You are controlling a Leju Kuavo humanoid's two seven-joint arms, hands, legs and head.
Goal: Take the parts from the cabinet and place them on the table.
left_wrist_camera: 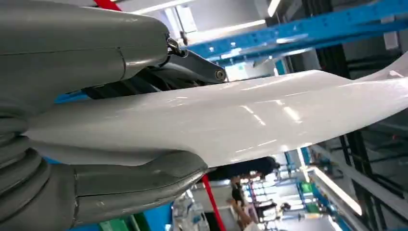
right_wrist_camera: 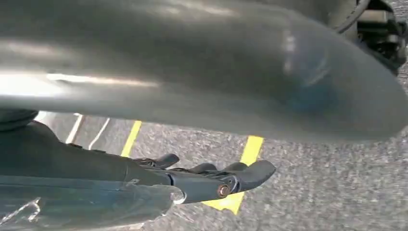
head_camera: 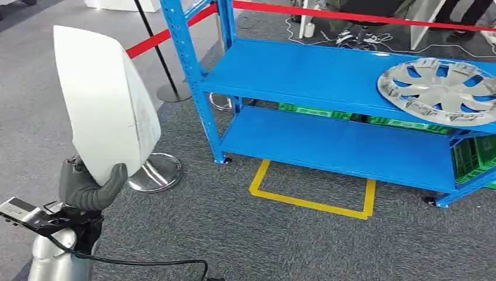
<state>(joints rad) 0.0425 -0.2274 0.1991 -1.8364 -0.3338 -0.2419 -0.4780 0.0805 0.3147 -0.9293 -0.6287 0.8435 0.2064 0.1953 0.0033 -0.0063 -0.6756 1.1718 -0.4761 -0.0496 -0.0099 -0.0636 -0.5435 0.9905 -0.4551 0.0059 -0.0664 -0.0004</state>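
White part [head_camera: 105,99], smooth and curved like a shell, stands up tall in the robot's left hand [head_camera: 90,188], with its long side running up and down and its narrow end down in the hand. It leans a little away from the robot, and its rounded face looks to the right, toward the blue shelf [head_camera: 327,76]. The grey thumb and fingers clasp the bottom edge from both sides; the left wrist view shows the thumb under the part and the fingers over it. The part is up in the air above the grey floor [head_camera: 234,234], to the left of the shelf. A silver wheel cover [head_camera: 440,89] lies flat on the top board of the shelf, near its right end. Green crates [head_camera: 474,158] sit beyond the right end of the bottom board. The right hand [right_wrist_camera: 211,175] hangs over the floor holding nothing, fingers only loosely bent and spread.
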